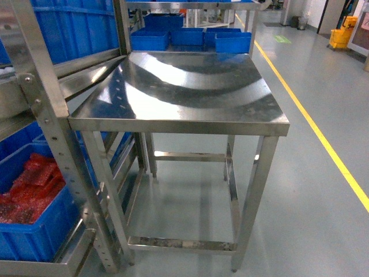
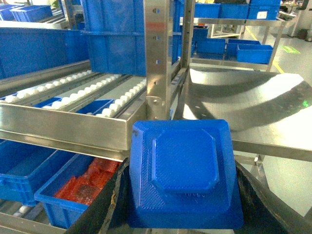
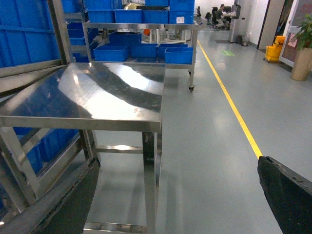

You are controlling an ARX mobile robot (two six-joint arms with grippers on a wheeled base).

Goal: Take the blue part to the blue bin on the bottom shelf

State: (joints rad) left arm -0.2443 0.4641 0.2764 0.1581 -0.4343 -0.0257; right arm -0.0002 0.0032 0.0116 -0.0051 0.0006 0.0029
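The left gripper (image 2: 185,214) jaws pinch the bright-blue blocky part (image 2: 183,173) beside the rack; it should go low, past the red-wrap crate (image 2: 73,187). Right jaws stand spread, empty.

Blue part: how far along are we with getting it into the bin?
Pickup looks done: the blue part sits between the left gripper fingers, in front of the rack. Placing remains. One of the two low crates clearly visible holds red bubble wrap; the target bin isn't identifiable.
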